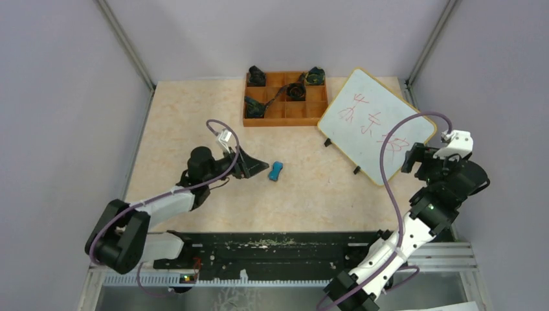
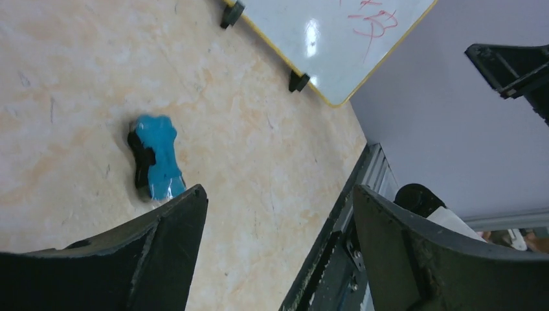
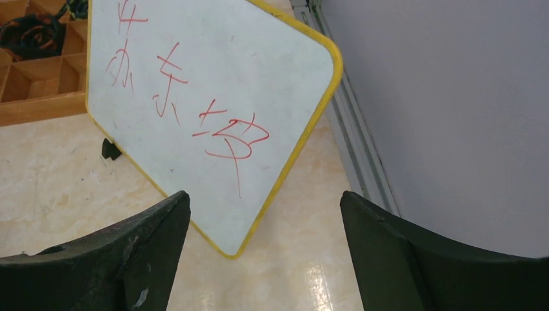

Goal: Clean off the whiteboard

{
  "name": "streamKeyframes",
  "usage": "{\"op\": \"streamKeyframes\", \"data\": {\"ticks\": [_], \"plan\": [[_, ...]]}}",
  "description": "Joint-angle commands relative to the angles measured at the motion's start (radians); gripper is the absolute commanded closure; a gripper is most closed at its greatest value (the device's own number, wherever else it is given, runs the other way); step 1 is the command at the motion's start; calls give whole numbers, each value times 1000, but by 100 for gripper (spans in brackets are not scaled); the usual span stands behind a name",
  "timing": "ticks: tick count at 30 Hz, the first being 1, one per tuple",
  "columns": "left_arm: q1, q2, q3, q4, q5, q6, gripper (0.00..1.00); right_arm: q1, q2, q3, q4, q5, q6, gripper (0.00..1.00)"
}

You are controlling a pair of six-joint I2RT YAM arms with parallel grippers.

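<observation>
Whiteboard (image 3: 213,97) ahead of right gripper (image 3: 265,197): white, yellow frame, black feet, red handwritten strokes. Eraser (image 2: 158,155) just ahead of left gripper (image 2: 278,194): blue, black side. Table (image 2: 259,129): beige, marbled. Both grippers black.

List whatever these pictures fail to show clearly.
- Dark items in the orange tray: too small in the top view, cut off at the right wrist view's edge.
- Whiteboard writing: mostly cut off by the left wrist view's top edge.
- Blue eraser: underside hidden against the table.
</observation>
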Motion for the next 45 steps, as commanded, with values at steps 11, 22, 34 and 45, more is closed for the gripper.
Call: {"op": "streamKeyframes", "data": {"ticks": [11, 22, 34, 45], "plan": [[-8, 34, 234, -510, -132, 322, 15, 4, 8, 130, -48, -57, -23, 15], [-81, 161, 470, -873, -427, 513, 15, 5, 420, 450, -369, -81, -220, 18], [-266, 427, 658, -915, -659, 620, 16, 5, 494, 545, -480, -53, -323, 18], [-272, 566, 749, -918, -668, 654, 20, 4, 491, 523, -475, -66, -329, 18]]}}
